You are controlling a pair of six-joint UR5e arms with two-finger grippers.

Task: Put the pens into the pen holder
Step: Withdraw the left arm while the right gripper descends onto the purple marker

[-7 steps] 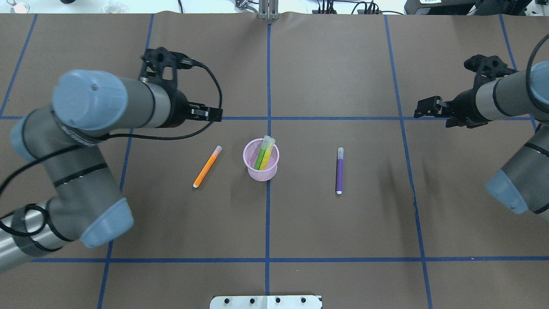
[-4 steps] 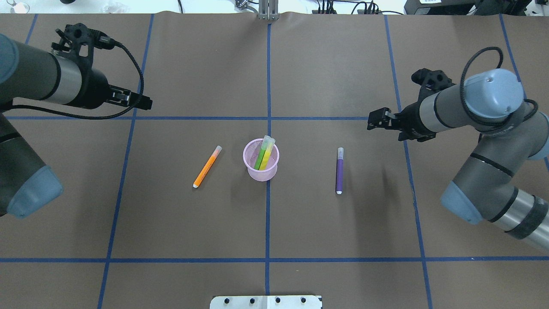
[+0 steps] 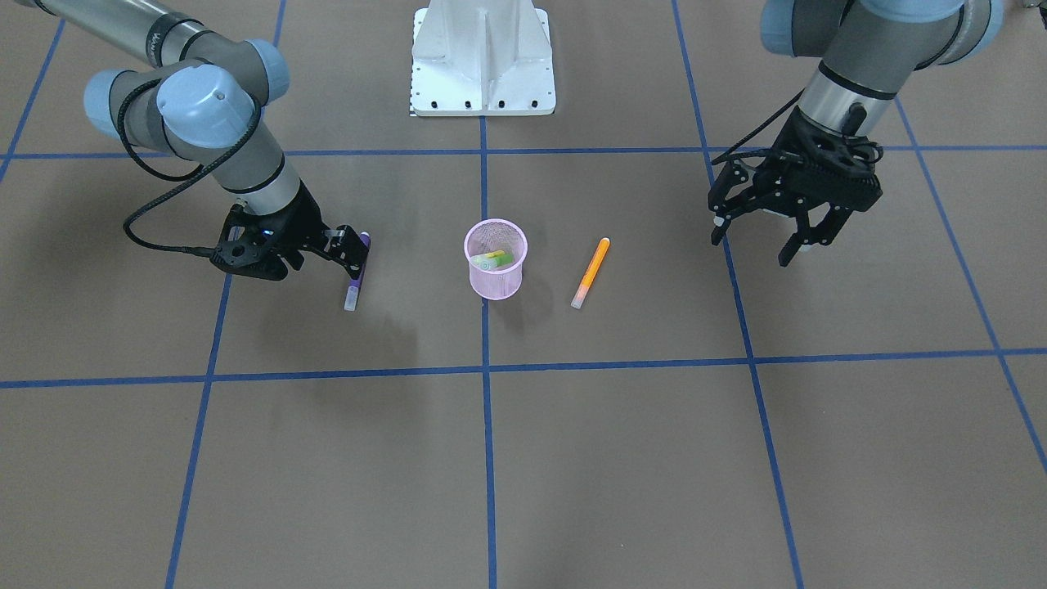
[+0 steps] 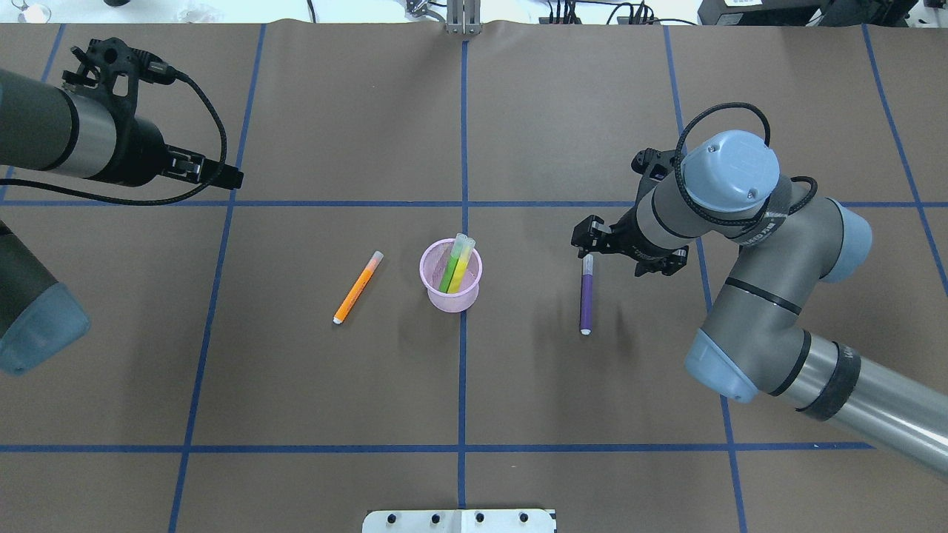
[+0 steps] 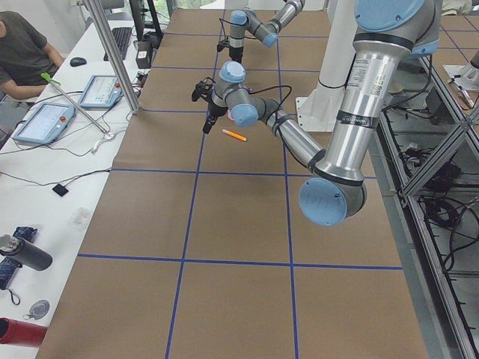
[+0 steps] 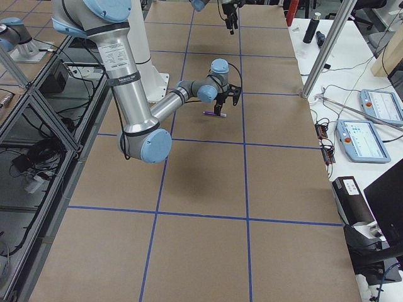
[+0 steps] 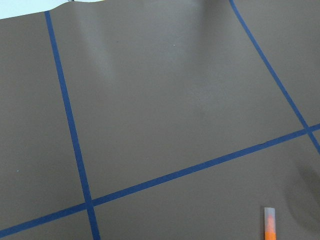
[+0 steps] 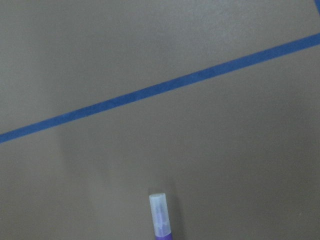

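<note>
Clock read on the overhead view, twelve away from the robot, dial centred on the pen holder (image 4: 452,299).

Nearest, at six, well apart from everything else: white pedestal base (image 4: 459,521) at the edge of the brown table (image 4: 311,385).

Next out, three things in a row. In the middle, the pink mesh holder, upright on a blue tape line (image 4: 462,377). Inside it, the green pen (image 4: 449,274) and yellow pen (image 4: 463,268), side by side, leaning toward twelve, pale caps up past the rim. At nine, near the holder but not touching: orange pen (image 4: 358,287), flat on the table, cap end toward one. At three, a little farther off: purple pen (image 4: 586,300), flat, cap end toward twelve.

Just beyond, above the purple pen: right gripper (image 4: 583,238), raised off the table, jaws seemingly parted, holding nothing. In its wrist view, only the pale cap, at six of the picture.

Farthest, at ten, well apart from all the pens: left gripper (image 3: 752,249), pointing down, jaws spread wide, empty.
</note>
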